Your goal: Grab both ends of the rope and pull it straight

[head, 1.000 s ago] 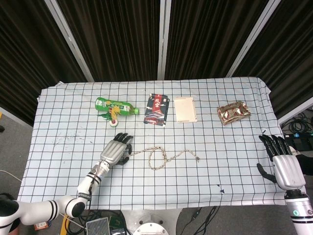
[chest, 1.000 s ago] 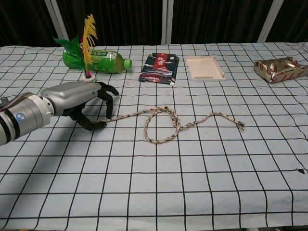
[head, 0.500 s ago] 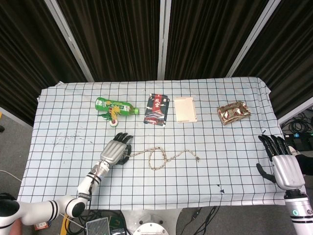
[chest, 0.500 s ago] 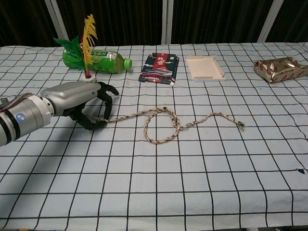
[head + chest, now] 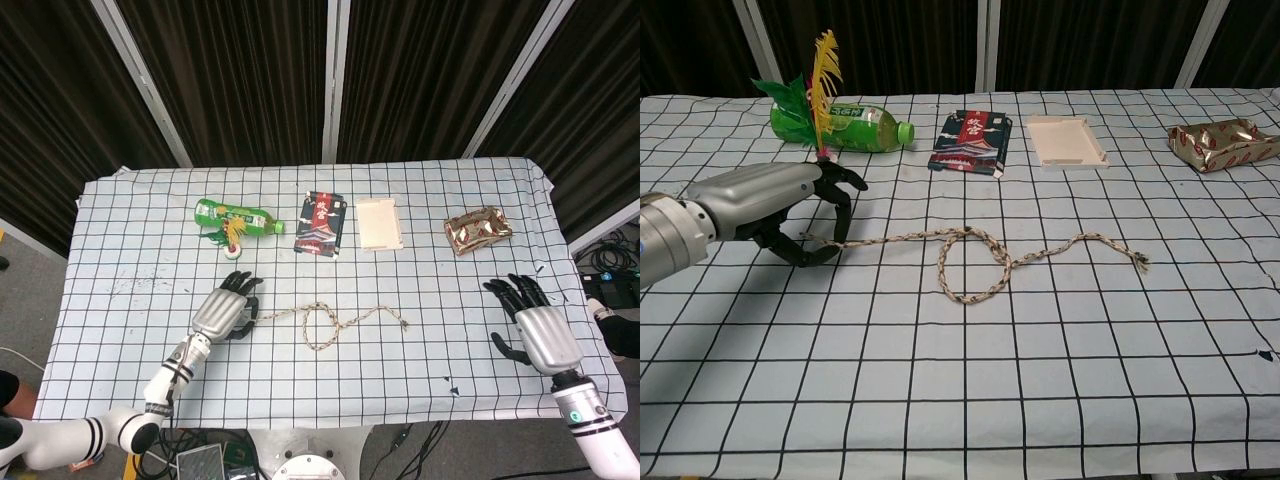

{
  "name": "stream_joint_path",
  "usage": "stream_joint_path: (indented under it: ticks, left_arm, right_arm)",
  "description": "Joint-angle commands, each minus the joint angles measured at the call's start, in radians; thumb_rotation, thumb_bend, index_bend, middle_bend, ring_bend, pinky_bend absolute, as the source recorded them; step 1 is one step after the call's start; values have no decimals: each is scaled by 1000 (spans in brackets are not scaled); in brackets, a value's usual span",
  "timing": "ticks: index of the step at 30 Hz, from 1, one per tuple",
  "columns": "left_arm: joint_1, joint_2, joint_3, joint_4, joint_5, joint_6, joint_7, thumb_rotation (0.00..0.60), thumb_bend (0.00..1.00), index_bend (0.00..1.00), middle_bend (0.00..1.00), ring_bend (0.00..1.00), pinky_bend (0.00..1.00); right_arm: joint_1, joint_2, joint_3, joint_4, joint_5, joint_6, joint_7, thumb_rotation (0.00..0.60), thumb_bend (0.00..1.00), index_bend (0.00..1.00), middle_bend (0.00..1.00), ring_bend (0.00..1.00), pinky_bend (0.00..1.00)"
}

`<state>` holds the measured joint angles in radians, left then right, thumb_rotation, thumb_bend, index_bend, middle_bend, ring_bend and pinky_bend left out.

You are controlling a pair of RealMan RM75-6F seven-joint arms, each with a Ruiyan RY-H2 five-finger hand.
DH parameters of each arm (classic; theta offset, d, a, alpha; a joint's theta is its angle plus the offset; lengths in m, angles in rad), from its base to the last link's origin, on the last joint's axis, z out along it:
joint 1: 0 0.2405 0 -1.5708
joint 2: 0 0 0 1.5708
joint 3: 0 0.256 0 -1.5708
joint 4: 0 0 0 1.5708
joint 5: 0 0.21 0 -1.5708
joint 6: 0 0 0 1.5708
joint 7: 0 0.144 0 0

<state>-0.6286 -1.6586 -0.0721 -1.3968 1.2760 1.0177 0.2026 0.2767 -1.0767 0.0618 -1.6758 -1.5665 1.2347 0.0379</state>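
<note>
A braided beige rope (image 5: 330, 322) lies across the middle of the checked tablecloth with one loop (image 5: 970, 265) in it. My left hand (image 5: 225, 310) pinches the rope's left end between thumb and fingers (image 5: 770, 205). The rope's frayed right end (image 5: 1140, 263) lies free on the cloth (image 5: 405, 324). Over the table's right edge hovers my right hand (image 5: 530, 330), fingers spread and holding nothing, well to the right of that free end. The chest view does not show the right hand.
Along the back stand a green bottle on its side (image 5: 235, 215), a feathered shuttlecock (image 5: 822, 100), a dark printed packet (image 5: 322, 222), a shallow white box (image 5: 379, 222) and a shiny gold-red packet (image 5: 478, 229).
My left hand has moved left with the rope end, straightening the rope near the hand. My right hand has come in from the right edge toward the table.
</note>
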Motion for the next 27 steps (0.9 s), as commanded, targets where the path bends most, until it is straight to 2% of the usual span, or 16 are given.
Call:
stream_joint_path:
  ticks: [1,5,9,15,27]
  left_arm:
    - [5,3,2,-4,6,5,-4,600,390,579,109,0,0]
    - [7,0,2,-5,13,7,-6,600,390,579,109,0,0]
    - [8,-5,2,1,19,7,-4,600,391,579,109,0,0]
    - [11,-9,0,4,26,10,-5,600,391,579,109,0,0]
    - [13,-9,-3,3,34,5,-9,600,392,579,109,0,0]
  right_arm:
    - [90,-58,29,12,27,-113,-16,600,294,278,163,0,0]
    - [178,-156,60,54,82,-223,-66,600,292,340,163,0,0]
    - [237,-257,84,106,148,-285,-130,600,277,395,165,0,0]
    - [284,-380,104,185,225,-306,-212,600,242,454,177,0,0]
    - [350,-510,112,298,327,-343,-311,600,234,495,182,0,0]
